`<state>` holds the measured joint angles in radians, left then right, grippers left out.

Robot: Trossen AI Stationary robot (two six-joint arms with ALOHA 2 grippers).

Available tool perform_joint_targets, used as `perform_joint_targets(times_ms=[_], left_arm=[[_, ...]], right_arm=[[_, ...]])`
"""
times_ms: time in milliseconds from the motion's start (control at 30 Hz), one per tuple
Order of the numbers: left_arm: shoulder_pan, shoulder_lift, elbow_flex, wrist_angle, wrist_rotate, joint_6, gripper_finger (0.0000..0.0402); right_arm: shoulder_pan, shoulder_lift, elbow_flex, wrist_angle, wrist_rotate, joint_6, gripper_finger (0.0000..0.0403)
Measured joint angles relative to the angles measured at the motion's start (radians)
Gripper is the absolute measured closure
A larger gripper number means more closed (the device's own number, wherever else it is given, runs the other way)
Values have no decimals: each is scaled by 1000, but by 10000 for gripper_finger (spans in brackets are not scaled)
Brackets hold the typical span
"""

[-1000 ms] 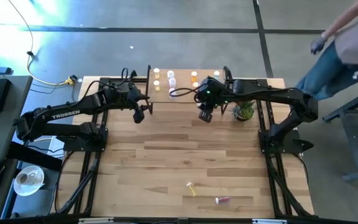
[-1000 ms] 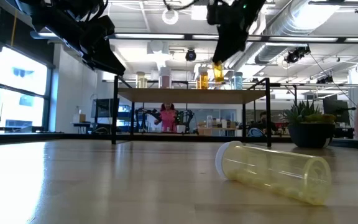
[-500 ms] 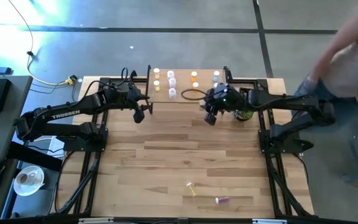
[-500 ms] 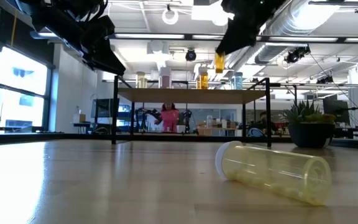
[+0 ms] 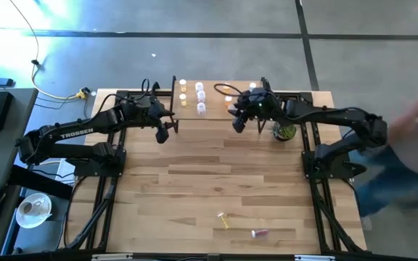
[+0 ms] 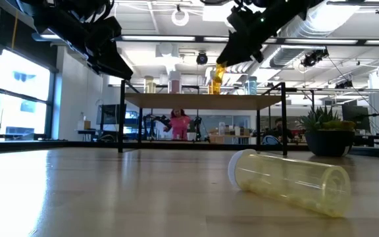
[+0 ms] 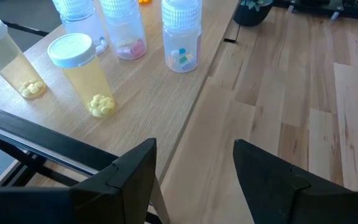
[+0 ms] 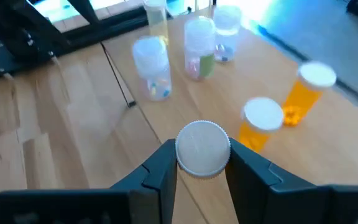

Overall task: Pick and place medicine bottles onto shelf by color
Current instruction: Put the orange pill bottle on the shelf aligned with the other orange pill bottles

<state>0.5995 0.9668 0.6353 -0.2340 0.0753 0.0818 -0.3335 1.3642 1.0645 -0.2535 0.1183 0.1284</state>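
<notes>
We find the right gripper (image 5: 238, 122) hovering over the front edge of the shelf (image 5: 216, 110), toward twelve o'clock on the table (image 5: 216, 181), its fingers clamped on a white-capped orange bottle (image 8: 202, 148); in the low view that bottle (image 6: 218, 74) hangs tilted above the shelf top. On the shelf, just beyond the held bottle, we note two upright orange bottles (image 8: 261, 124), and further along three clear bottles (image 8: 151, 67) and a yellow one (image 8: 155, 18), all upright. The left gripper (image 5: 162, 133) hangs at the shelf's nine o'clock end, its fingers (image 7: 129, 174) standing apart with nothing between them; its wrist view shows two yellow bottles (image 7: 82, 73) upright on the shelf, with clear bottles (image 7: 181, 34) beside them. Toward six o'clock on the table, well apart from the shelf, a yellow bottle (image 5: 224, 220) lies on its side, and a pinkish-red bottle (image 5: 258, 233) lies near it. A potted plant (image 5: 285, 131) stands on the table near the shelf's three o'clock end, partly under the right arm.
</notes>
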Motion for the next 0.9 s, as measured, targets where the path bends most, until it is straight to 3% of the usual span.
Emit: perform_joint_targets(times_ms=[433,900], left_arm=[[0,0,0,0,0,0,197],[0,0,0,-2,0,0,199]], right_arm=[[-39,8,84,-83,-68,39,298],[-30,135,209,-238,-74,54,298]])
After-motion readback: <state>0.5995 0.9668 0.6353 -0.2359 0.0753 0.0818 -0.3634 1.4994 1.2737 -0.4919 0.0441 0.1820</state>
